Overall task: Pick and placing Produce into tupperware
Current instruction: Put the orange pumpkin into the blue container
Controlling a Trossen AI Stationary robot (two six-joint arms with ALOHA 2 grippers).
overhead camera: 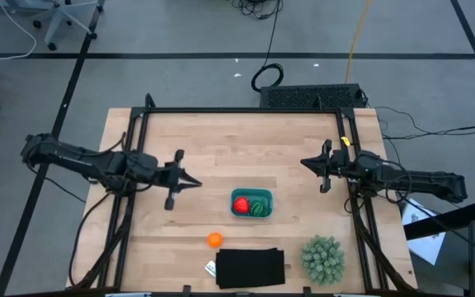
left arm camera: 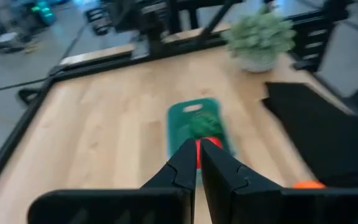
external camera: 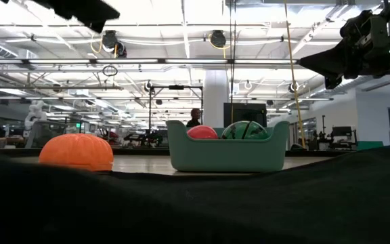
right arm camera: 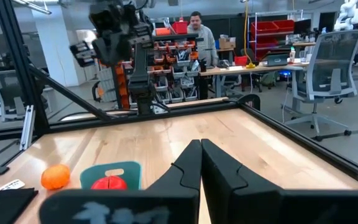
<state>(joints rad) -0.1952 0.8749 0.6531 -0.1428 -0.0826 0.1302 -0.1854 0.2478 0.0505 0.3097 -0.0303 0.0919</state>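
Produce is mostly packed already: the red piece [overhead camera: 241,204] and the dark green piece [overhead camera: 258,207] are sitting inside the teal tupperware [overhead camera: 251,194], while the orange piece [overhead camera: 213,240] is lying alone on the wooden table [overhead camera: 221,148], just in front of the container and beside the black flat rectangle [overhead camera: 251,268].

The left gripper [overhead camera: 193,183] is hovering above the table to the left of the tupperware, its fingers pressed together and holding nothing. The right gripper [overhead camera: 306,162] is waiting on the far right side, fingers likewise together and empty.

Judging from this layout, the step in hand is fetching the orange piece, and the left arm looks better placed for it. To do it well, the fingers are needing to spread before descending, centre over the round body, and close gently so it is not squirting sideways toward the black rectangle. The release should be happening low over the tupperware's free corner, avoiding the two pieces already inside. The spiky plant ball [overhead camera: 322,258] is standing well clear.
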